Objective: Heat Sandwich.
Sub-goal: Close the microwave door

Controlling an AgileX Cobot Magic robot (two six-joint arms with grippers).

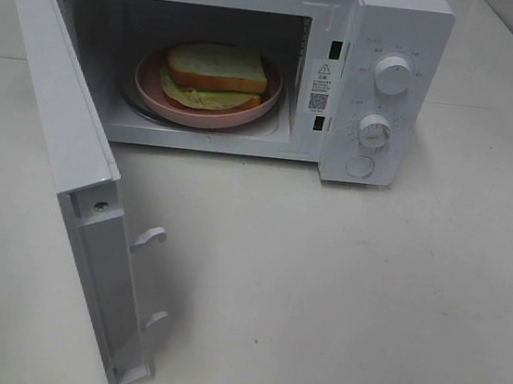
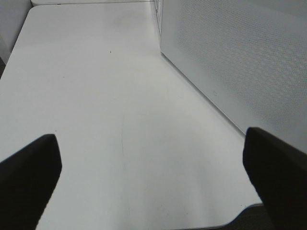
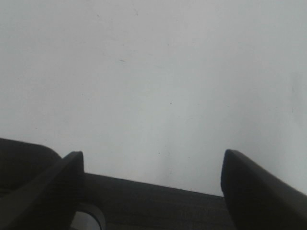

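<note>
Open microwave door (image 1: 64, 122), sandwich (image 1: 217, 67) on pink plate (image 1: 205, 117) inside microwave (image 1: 400, 18), both jaws spread, empty.

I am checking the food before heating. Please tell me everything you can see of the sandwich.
The sandwich is a square slice of pale yellowish bread with a browner crust, lying flat over a light green layer that sticks out on its left and front. It sits whole on a round pink plate inside the white microwave, whose door stands open. Only the plate touches it.
</note>
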